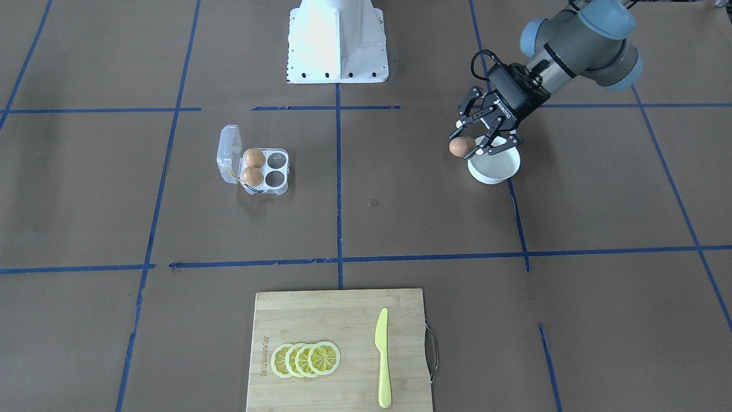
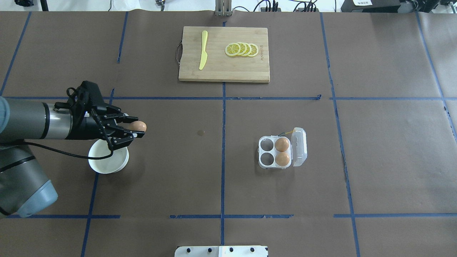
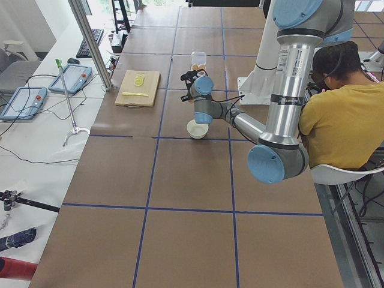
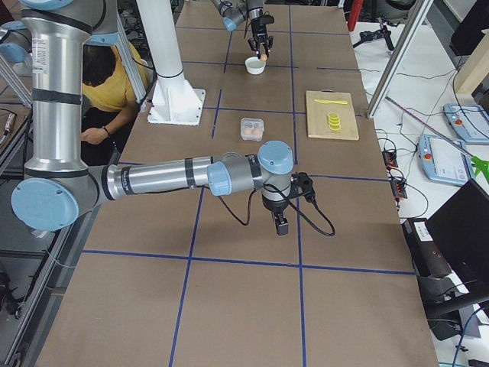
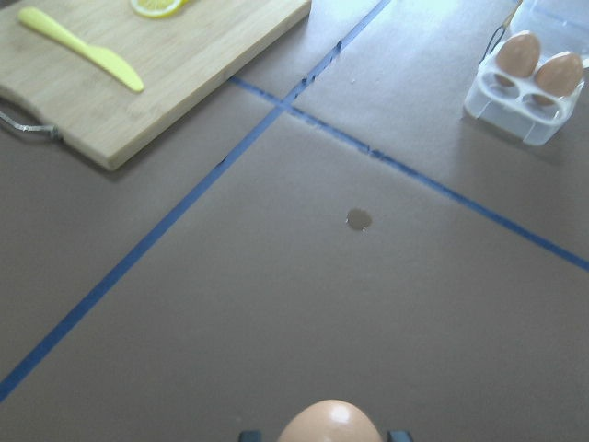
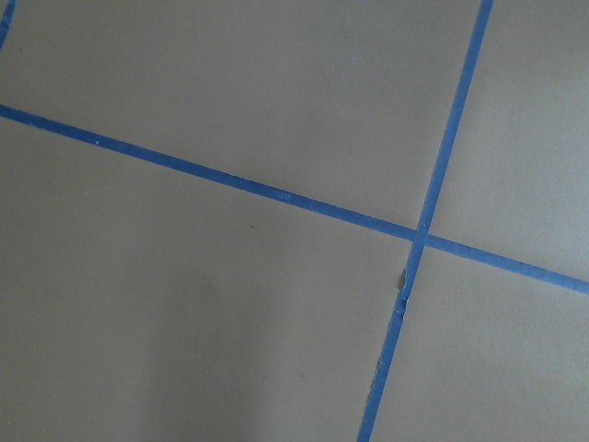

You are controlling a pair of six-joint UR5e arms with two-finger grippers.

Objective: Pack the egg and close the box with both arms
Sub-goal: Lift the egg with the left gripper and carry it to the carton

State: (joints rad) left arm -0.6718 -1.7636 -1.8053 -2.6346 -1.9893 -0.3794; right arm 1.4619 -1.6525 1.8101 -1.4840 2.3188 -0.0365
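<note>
The left arm (image 2: 32, 121) reaches out over the table (image 2: 178, 185) toward its left end, and its jaws are closed on the egg (image 2: 139, 126), one finger on each side. The egg hangs in the air, clear of the table, just past the rim of the white bowl (image 2: 107, 162) on the side facing the table's middle. The left wrist view shows bare table below the egg. The box (image 2: 266, 157) sits well apart from it, right of the table's middle, with its lid (image 2: 299, 147) swung open toward the right end. Two more eggs (image 2: 282, 144) fill the two cups next to the lid, and the two cups on the side toward the bowl are empty. By the middle of the far edge lies a wooden board (image 2: 221, 71) with a yellow knife (image 2: 203, 50) and a row of overlapping lemon slices (image 2: 242, 49). The right arm (image 4: 168, 177) stretches low over the table near the right end with its jaws pointing down; whether they are wide or narrow cannot be told. The right wrist view shows only brown table crossed by blue tape (image 6: 276, 191).
</note>
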